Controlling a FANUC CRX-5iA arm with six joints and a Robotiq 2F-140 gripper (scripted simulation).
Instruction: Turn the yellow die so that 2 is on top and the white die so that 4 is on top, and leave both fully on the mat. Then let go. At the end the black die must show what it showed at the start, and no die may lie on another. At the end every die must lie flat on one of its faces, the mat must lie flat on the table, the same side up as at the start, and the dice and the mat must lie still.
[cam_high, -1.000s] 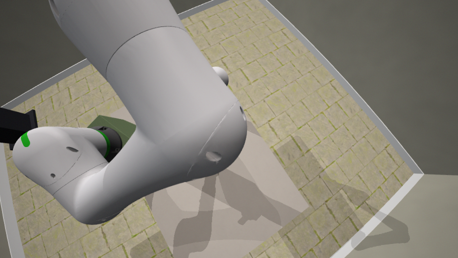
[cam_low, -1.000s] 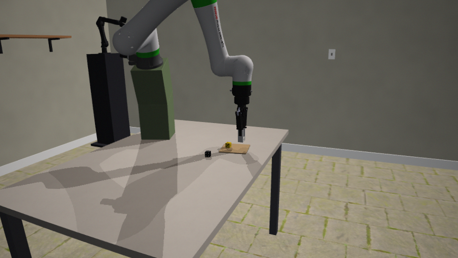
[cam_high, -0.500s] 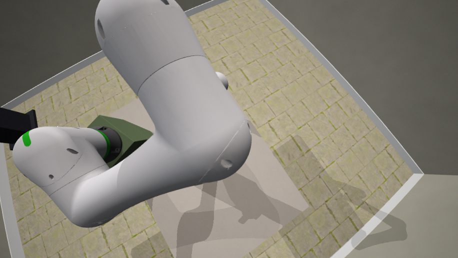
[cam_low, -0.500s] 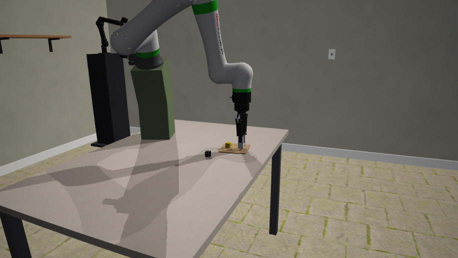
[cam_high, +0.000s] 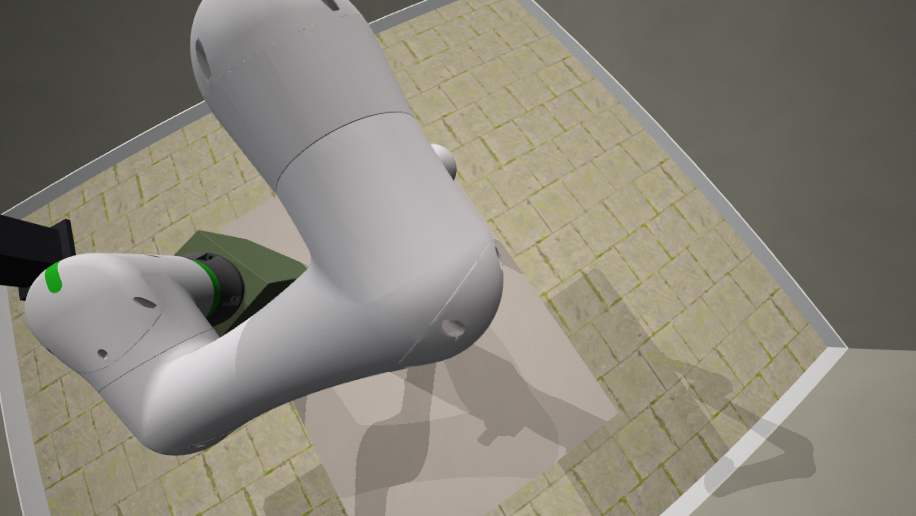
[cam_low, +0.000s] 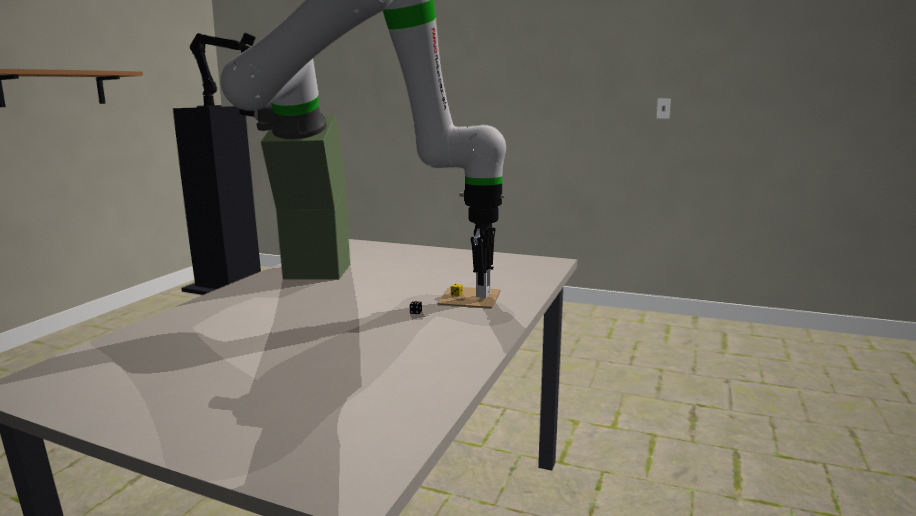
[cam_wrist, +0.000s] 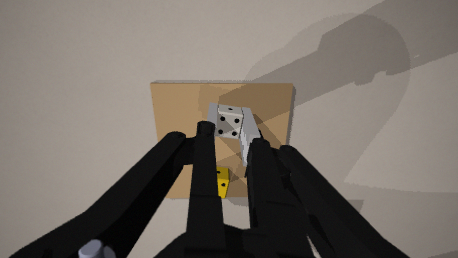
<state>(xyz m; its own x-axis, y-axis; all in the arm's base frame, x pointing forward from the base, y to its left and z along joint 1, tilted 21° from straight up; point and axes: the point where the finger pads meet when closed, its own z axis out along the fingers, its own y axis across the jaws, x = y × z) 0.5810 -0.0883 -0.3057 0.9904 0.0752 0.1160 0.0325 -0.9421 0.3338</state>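
Top view: the white arm (cam_high: 358, 211) fills most of the picture and hides the gripper, the dice and the mat; only the green pedestal (cam_high: 256, 269), part of the table (cam_high: 564, 358) with the arm's shadows, and the tiled floor (cam_high: 641, 192) show. Exterior view: the table (cam_low: 320, 358) carries the green pedestal (cam_low: 310, 205) at its far edge, with a black column (cam_low: 214, 198) standing behind it off the table and a wall shelf (cam_low: 70, 73) at upper left. The tan mat (cam_low: 469, 297) lies flat near the far right corner of the table. The yellow die (cam_low: 456, 290) rests on the mat's left part, and the black die (cam_low: 416, 308) sits on the bare table top just left of the mat, apart from it. The gripper (cam_low: 482, 282) points straight down over the mat's right part, its tips close to or at the mat surface; contact cannot be judged here. Wrist view: the fingers stand narrow and are closed on the white die (cam_wrist: 229, 121), which is clamped between the two pads at their tips, over the mat (cam_wrist: 175, 105). The face toward the camera shows four dots. The yellow die (cam_wrist: 222, 182) shows only as a sliver between the finger links, lower in the picture, apart from the white die. Whether the white die touches the mat cannot be told.
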